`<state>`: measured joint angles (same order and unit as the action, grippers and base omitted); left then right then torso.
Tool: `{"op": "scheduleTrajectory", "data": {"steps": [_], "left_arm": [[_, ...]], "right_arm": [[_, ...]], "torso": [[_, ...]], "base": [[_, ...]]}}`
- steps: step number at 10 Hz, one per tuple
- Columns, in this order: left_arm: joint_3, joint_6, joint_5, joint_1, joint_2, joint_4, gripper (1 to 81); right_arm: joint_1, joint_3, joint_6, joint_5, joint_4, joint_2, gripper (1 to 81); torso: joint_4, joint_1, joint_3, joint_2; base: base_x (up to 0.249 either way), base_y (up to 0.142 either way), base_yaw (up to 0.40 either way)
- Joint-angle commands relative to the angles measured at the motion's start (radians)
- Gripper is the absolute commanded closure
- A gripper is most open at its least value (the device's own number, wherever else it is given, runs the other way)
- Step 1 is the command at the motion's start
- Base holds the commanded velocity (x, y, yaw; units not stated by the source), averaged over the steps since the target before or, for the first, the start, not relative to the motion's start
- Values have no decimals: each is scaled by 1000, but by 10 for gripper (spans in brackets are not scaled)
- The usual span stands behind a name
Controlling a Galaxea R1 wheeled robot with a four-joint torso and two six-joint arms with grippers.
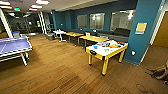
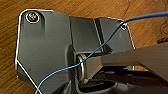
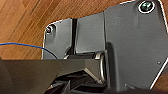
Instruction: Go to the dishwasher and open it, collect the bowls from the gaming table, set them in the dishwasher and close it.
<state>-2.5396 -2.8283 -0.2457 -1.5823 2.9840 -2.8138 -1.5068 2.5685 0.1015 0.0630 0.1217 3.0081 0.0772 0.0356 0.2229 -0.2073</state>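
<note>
The gaming table [image 1: 100,52], with a white top and yellow sides and legs, stands right of the middle in the head view, a black slot at its near end. On its top lie a small blue bowl [image 1: 95,46], a smaller green bowl [image 1: 106,50] and other bright things too blurred to name. The dishwasher is out of view. Both wrist views look down past the robot's own dark plates onto the wooden floor [image 2: 140,15], and a thin blue cable [image 2: 100,47] crosses in front.
A blue table-tennis table [image 1: 15,46] stands at the left. Plain yellow-topped tables [image 1: 93,38] and a small white table [image 1: 59,32] are behind the gaming table. A teal pillar [image 1: 145,30] rises right of it. Dark things and cables [image 1: 160,72] lie on the floor at the right edge.
</note>
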Motion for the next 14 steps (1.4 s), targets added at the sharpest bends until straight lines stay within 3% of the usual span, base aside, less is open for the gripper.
{"op": "scheduleTrajectory", "data": {"steps": [1, 6, 14], "left_arm": [[12, -52, -70, 34, -2, -66, 10], [8, -52, -73, 32, -2, -66, 10], [8, -52, -73, 34, 0, -66, 10]], "right_arm": [[50, -10, -3, -45, 9, 4, 10], [53, -10, -3, -45, 9, 5, 10], [49, -10, -3, -45, 7, 5, 10]], "torso": [[0, 0, 0, 0], [0, 0, 0, 0], [0, -2, 0, -1]], "base": [[0, 0, 0], [19, 0, 0], [160, 0, 0]]}}
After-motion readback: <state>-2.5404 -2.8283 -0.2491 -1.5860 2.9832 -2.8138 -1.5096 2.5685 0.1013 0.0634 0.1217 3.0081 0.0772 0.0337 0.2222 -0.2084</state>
